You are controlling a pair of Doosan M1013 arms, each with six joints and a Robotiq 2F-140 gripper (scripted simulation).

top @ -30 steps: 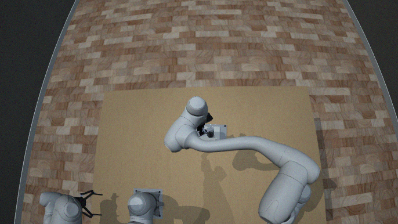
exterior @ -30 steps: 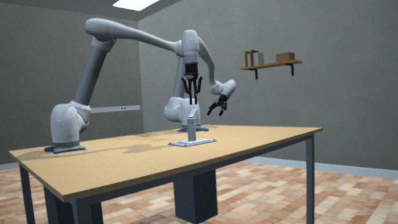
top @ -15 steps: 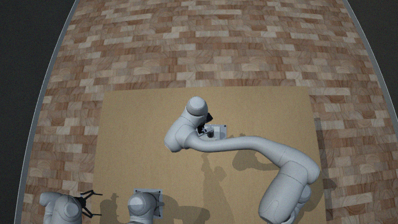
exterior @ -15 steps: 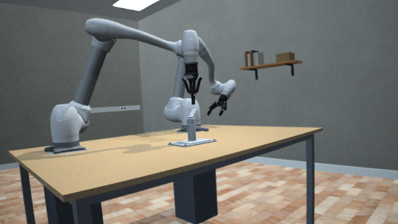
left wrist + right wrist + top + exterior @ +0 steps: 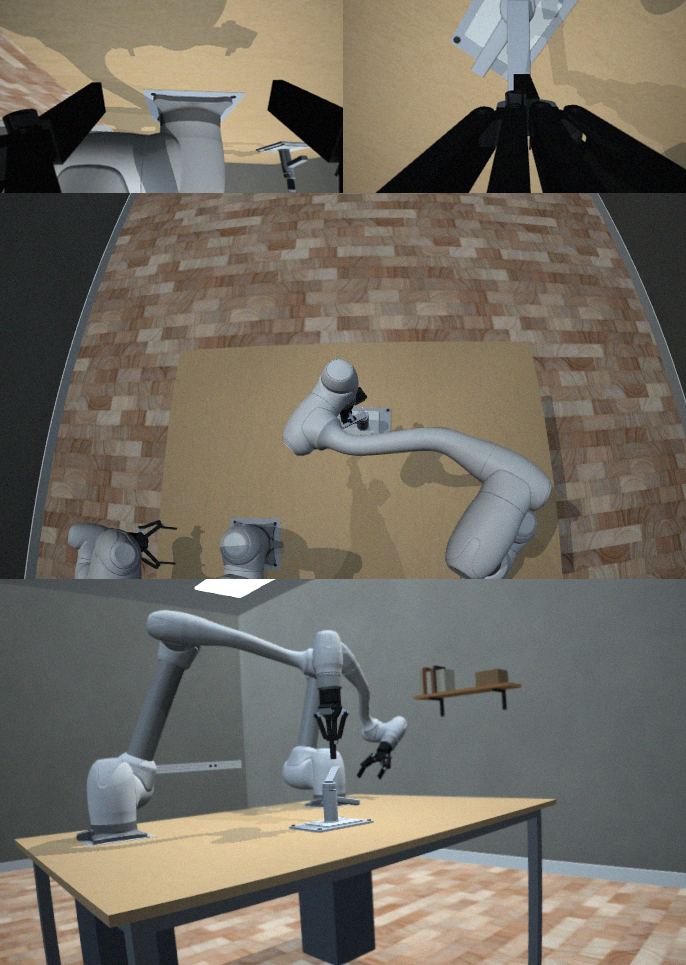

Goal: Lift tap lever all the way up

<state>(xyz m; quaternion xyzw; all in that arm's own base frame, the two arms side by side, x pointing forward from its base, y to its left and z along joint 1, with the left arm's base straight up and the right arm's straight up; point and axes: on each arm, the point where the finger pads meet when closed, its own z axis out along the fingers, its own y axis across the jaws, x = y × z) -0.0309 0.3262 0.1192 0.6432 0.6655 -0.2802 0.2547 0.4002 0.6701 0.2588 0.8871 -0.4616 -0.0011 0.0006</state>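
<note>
Hovering with black two-fingered right gripper (image 5: 348, 417) (image 5: 333, 757) (image 5: 521, 88) clenched on nothing, just above the grey flat metal lever (image 5: 332, 774) (image 5: 519, 40) slanting upward from the grey cylindrical metal tap (image 5: 330, 804).

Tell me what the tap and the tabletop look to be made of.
The tap looks like satin-finished metal, going by its even silvery grey and soft shading, though grey plastic could pass for it. The tabletop seems a matt wood board: tan, fine-speckled, without clear grain, perhaps laminate.

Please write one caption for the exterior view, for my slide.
The right gripper, fingers shut, points down above the raised lever of a tap.
</note>
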